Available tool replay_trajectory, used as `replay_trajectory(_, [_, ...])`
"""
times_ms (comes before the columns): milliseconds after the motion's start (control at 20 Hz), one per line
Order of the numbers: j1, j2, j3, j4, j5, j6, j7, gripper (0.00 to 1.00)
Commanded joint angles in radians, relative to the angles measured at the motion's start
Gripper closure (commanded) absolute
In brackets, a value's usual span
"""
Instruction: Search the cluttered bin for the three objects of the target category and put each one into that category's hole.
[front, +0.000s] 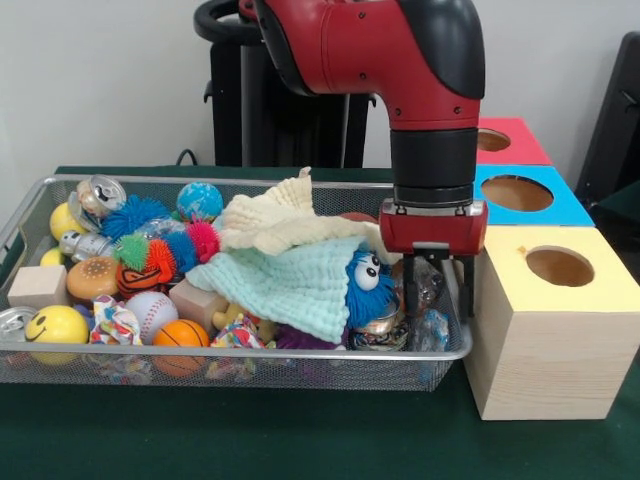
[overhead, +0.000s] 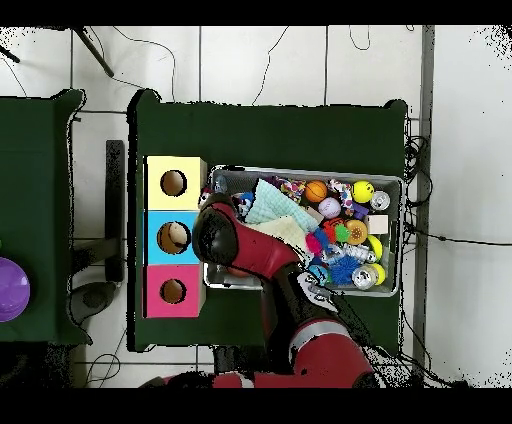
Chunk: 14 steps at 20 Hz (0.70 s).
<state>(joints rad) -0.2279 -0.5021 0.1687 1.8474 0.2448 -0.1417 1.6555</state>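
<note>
At bin's (front: 250, 352) end nearest yellow box (front: 548, 330), your pincer (front: 437, 290) sits low among clutter; it's open.

mint cloth (front: 290, 285), yellow smiley ball (front: 57, 325)

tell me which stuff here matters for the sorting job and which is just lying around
In the job:
wire bin of toys
yellow box, blue box, red box, each with a hole
hand, down at the bin's box end

Lying about:
purple bowl on the side table
cables on the floor
</note>
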Motion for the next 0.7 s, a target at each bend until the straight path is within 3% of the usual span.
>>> replay_trajectory(50, [-0.028, 0.066, 0.108, 0.065, -0.054, -0.055, 0.241, 0.0])
replay_trajectory(700, [-0.13, 0.064, 0.156, 0.07, -0.141, -0.002, 0.189, 0.0])
